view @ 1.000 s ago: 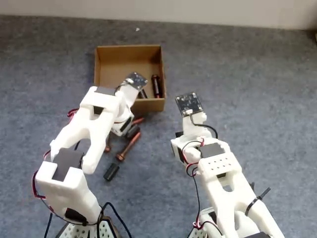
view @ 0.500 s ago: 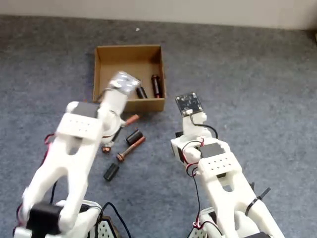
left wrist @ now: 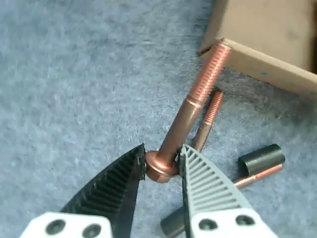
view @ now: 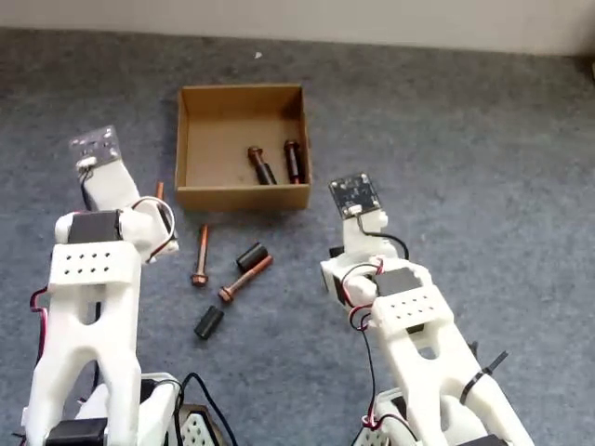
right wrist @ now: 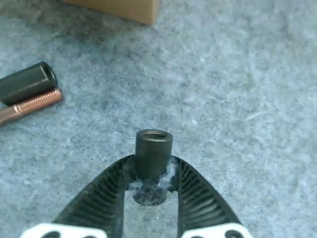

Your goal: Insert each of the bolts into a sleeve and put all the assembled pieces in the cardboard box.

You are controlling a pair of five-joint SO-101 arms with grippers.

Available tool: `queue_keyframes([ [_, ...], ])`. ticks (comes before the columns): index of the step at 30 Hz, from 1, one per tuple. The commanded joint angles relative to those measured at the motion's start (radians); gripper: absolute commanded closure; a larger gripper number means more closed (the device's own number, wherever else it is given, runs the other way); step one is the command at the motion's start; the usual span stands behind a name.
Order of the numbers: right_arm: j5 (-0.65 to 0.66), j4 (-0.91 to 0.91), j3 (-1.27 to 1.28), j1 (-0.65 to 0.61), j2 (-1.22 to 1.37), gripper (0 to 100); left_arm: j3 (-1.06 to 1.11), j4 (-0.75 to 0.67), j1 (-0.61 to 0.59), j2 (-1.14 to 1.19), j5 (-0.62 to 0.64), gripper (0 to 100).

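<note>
Bolts (view: 200, 253), sleeves (view: 251, 255) — three unjoined each; left claw (left wrist: 162, 152) grips bolt (left wrist: 198, 94), right claw (right wrist: 151, 167) sleeve (right wrist: 153, 145).

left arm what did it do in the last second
It swung left, from the cardboard box's front to beside the box, carrying a bolt by the head in its jaws. The right arm and its sleeve stayed put.
</note>
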Motion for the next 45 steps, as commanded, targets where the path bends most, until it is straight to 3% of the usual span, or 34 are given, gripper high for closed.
queue_keyframes([
  [1, -0.002, -0.022, -0.002, 0.015, -0.038, 99.3, 0.008, -0.009, -0.015, -0.035, 0.189, 99],
  [5, -0.002, -0.022, -0.002, 0.015, -0.038, 99.3, 0.053, -0.023, -0.01, -0.035, 0.483, 99],
  [7, -0.002, -0.022, -0.002, 0.015, -0.038, 99.3, 0.065, -0.023, -0.007, -0.028, 0.554, 99],
  [11, -0.002, -0.022, -0.002, 0.015, -0.038, 99.3, 0.071, -0.06, 0.027, -0.028, 0.559, 94],
  [18, 0.0, -0.022, -0.002, 0.022, -0.038, 99.3, 0.131, -0.058, 0.108, -0.035, 0.646, 60],
  [24, 0.0, -0.024, -0.002, 0.045, -0.038, 99.3, 0.137, -0.058, 0.13, -0.036, 0.623, 57],
  [28, 0.0, -0.024, -0.002, 0.045, -0.038, 99.3, 0.113, -0.037, 0.124, -0.036, 0.505, 57],
  [36, 0.002, -0.024, -0.004, 0.045, -0.038, 99.3, -0.041, 0.18, 0.021, -0.036, 0.137, 57],
  [40, 0.002, -0.024, -0.004, 0.045, -0.038, 99.3, -0.107, 0.219, -0.071, -0.033, -0.16, 61],
  [45, 0.002, -0.024, -0.004, 0.045, -0.038, 99.3, -0.13, 0.186, -0.143, -0.027, -0.647, 81],
])
